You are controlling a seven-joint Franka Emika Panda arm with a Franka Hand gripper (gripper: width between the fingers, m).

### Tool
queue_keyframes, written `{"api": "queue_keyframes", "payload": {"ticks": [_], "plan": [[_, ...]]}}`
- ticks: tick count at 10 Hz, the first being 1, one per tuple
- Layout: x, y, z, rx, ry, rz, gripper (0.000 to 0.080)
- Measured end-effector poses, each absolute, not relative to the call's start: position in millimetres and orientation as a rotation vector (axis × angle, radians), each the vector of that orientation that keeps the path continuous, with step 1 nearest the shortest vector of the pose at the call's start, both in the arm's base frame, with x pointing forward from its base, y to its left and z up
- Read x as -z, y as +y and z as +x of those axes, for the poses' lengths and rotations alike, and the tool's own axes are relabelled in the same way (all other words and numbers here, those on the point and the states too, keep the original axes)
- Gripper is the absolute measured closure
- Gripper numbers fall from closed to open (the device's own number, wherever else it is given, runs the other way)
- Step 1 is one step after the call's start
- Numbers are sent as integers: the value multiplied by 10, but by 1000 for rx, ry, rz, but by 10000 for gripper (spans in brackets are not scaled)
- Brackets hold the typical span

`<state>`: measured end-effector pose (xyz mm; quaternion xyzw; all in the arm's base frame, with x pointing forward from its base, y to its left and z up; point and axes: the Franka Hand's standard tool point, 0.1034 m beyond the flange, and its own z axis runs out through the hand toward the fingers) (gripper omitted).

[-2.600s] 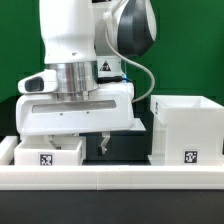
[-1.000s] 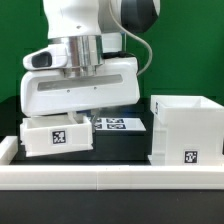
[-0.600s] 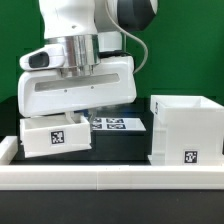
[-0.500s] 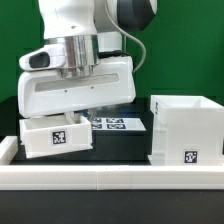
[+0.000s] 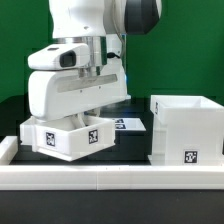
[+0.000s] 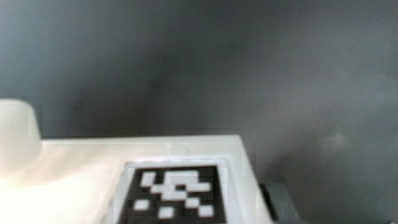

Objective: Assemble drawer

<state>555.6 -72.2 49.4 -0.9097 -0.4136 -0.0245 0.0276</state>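
My gripper (image 5: 88, 118) is shut on a small white drawer tray (image 5: 62, 142) and holds it just above the table on the exterior view's left. The tray is turned corner-on to the camera, so two tagged walls show. The fingertips are hidden behind the hand and the tray. The tall white box housing (image 5: 185, 128) stands apart on the exterior view's right, with one tag low on its front. In the wrist view the tray's white wall with its tag (image 6: 178, 190) sits right below the camera, with a dark finger (image 6: 279, 197) beside it. The second tray shows partly behind the held one, at its left.
The marker board (image 5: 129, 124) lies flat on the black table behind the tray and the housing. A low white border wall (image 5: 120, 176) runs along the front. A green backdrop stands behind.
The tray was lifted off the table. Over the last half second the hand turned, swinging the tray from face-on to corner-on and a little toward the exterior view's right.
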Motion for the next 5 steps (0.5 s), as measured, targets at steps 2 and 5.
{"api": "queue_keyframes", "payload": {"ticks": [2,5], "plan": [[-482,-745,5549,75,-1412,-2750,755],[-489,-767,5562,63,-1771,-2570,755]]}}
